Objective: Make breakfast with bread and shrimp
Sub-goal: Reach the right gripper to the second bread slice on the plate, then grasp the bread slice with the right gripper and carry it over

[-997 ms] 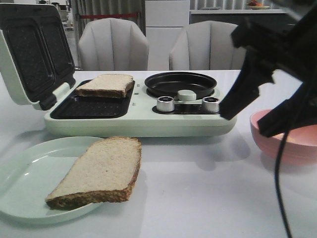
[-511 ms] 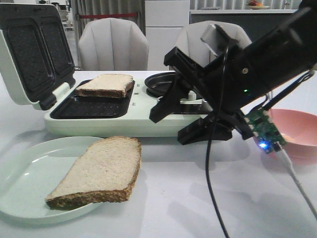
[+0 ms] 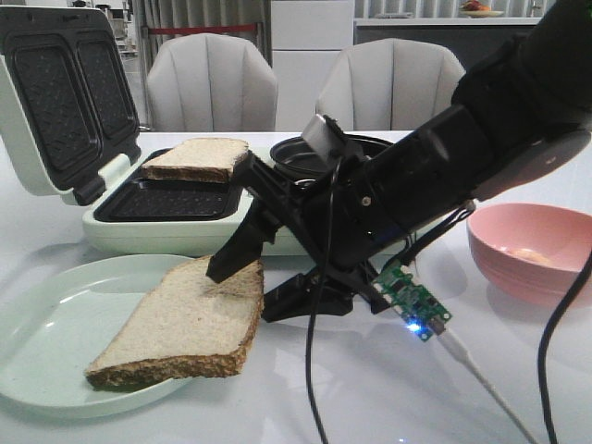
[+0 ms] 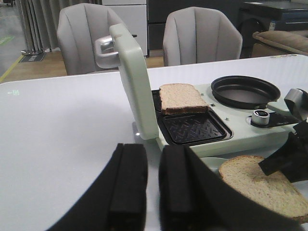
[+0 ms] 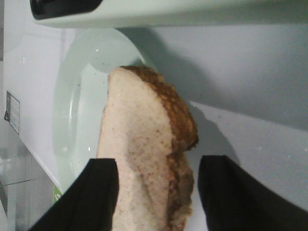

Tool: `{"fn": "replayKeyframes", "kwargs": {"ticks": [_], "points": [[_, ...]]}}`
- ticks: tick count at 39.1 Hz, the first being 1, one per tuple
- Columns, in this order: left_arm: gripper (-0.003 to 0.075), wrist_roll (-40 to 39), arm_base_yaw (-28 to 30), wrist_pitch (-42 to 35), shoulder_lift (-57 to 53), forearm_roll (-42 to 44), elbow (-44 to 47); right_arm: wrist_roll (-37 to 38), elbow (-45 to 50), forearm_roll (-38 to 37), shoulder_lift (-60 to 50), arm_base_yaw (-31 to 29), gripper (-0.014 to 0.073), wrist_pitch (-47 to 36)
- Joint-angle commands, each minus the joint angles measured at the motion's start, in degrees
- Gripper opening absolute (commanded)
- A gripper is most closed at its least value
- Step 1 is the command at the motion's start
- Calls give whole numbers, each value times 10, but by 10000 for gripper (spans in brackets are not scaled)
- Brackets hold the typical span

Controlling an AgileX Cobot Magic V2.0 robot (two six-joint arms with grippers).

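One bread slice [image 3: 196, 159] lies on the far plate of the open sandwich maker [image 3: 166, 231]; it also shows in the left wrist view [image 4: 183, 97]. A second bread slice [image 3: 180, 324] lies on a pale green plate [image 3: 46, 324]. My right gripper [image 3: 240, 296] is open and low at this slice's far right corner. In the right wrist view the gripper [image 5: 159, 192] has one finger on each side of the slice's [image 5: 139, 159] crust edge. My left gripper [image 4: 151, 187] is shut and empty over bare table. A pale orange bit in the pink bowl [image 3: 532, 268] is too small to name as shrimp.
The sandwich maker's lid [image 3: 55, 102] stands open at the left. A black round pan [image 4: 245, 91] and silver knobs [image 4: 260, 117] sit on its right half. Loose cables and a small lit circuit board [image 3: 413, 301] hang from my right arm. Two chairs stand behind the table.
My right arm has swung from the far right, leftward and down across the sandwich maker's front, to the bread on the plate. The pink bowl is now uncovered.
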Motion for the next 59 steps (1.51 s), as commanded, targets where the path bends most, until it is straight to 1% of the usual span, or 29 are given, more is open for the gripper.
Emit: {"fn": "replayKeyframes", "kwargs": {"ticks": [1, 4, 7, 9, 17, 23, 34, 42, 46, 54, 56, 59], "points": [[185, -4, -3, -42, -9, 10, -15, -8, -16, 29, -28, -1, 374, 33], [185, -4, -3, -42, -9, 10, -15, -8, -16, 33, -28, -1, 251, 33], [185, -4, -3, -42, -9, 10, -15, -8, -16, 35, -30, -2, 160, 33], [185, -4, -3, -42, -9, 10, -15, -9, -16, 35, -33, -2, 146, 33], [185, -4, -3, -41, -9, 10, -15, -36, -30, 36, -88, -2, 146, 37], [185, -4, -3, -41, -9, 10, -15, -37, -89, 35, -104, -2, 146, 37], [185, -4, -3, -41, -9, 10, -15, -37, -257, 32, -33, -2, 146, 37], [185, -4, -3, -41, -9, 10, -15, -37, -344, 24, 35, -5, 146, 36], [185, -4, -3, -41, -9, 10, -15, -34, -366, 5, 60, -18, 146, 38], [185, -4, -3, -41, -9, 10, -15, -34, -371, 3, 86, -48, 149, 45], [185, -4, -3, -41, -9, 10, -15, -34, -372, 3, 92, -54, 167, 50], [185, -4, -3, -42, -9, 10, -15, -34, -380, 3, 105, -59, 207, 78]]}}
